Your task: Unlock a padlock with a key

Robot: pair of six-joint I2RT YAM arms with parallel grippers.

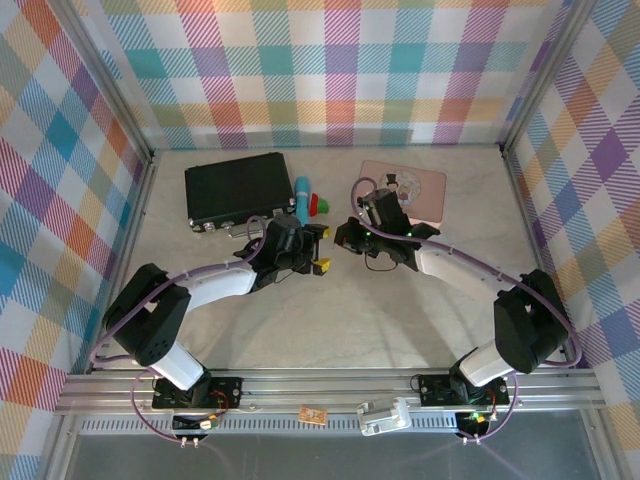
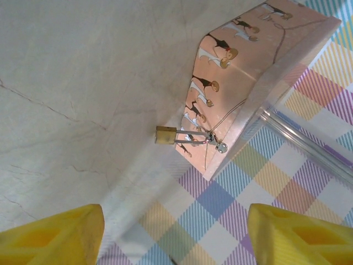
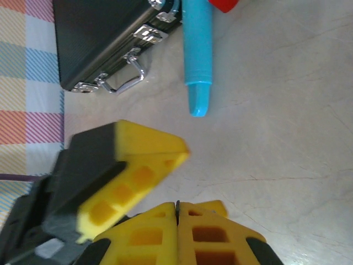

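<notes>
padlock (image 2: 165, 134): a small brass body hooked by its shackle through the clasp on the pink tin (image 2: 231, 72)
shackle (image 2: 190, 137): thin silvery bars running from the body toward the tin, with the small silvery clasp at the far end
key: not made out with any certainty
handling, as a guess: light, hard and smooth, likely to swing or turn on the clasp; the shackle is too thin to pinch well
where to hold: across the flat faces of the brass body, leaving the keyhole end free
left claw (image 2: 175, 221): yellow fingers wide apart with nothing between them, pointed toward the padlock from some way back
right claw (image 3: 176, 212): fingers pressed together; I cannot tell whether something thin is pinched in the seam
table (image 2: 83, 83): pale, marbled, flat and fairly slick-looking
nearby: black case (image 1: 238, 190) and blue pen (image 3: 197, 55), well apart from the padlock
room: checked walls (image 1: 340, 60) on three sides; the tin crowds one side of the padlock
</notes>
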